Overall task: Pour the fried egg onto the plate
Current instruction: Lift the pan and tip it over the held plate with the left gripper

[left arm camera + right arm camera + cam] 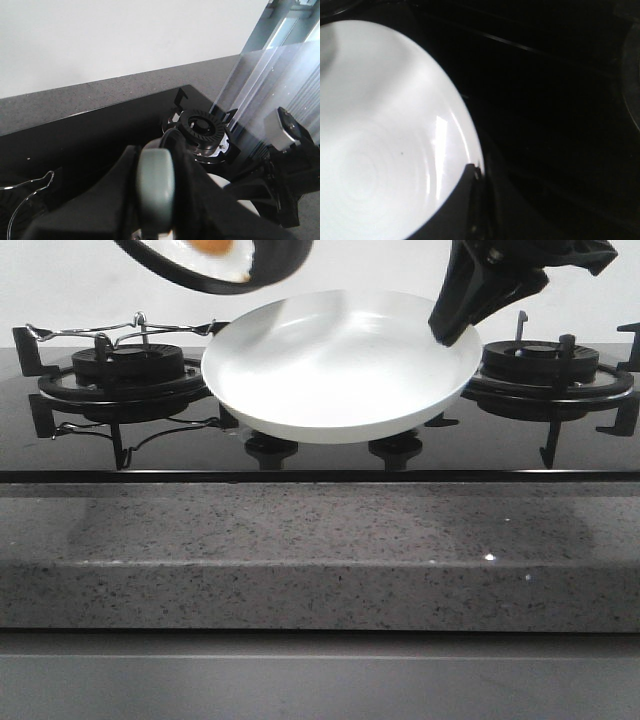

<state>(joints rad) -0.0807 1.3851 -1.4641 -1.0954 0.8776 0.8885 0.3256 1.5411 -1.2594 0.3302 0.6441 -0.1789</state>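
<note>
White plate [340,365] held up in the air above the middle of the black glass stove [320,455], tilted with its near edge lower, bare inside. Right hand [447,328] clamped on the plate's right rim, one black finger [470,200] lying over the rim in the right wrist view. Black frying pan [215,268] raised at top left, cut off by the frame edge, tipped toward the plate and just above its far-left rim, not touching it. Fried egg [212,248] still in the pan, orange yolk and white showing against the pan's lower inside wall. Left hand [156,227] closed on the pan's grey-green handle [156,187], seen only in the left wrist view. Burner grates on either side: left burner [125,365], right burner [540,360]. Speckled grey stone table [320,550] running along the near side.
</note>
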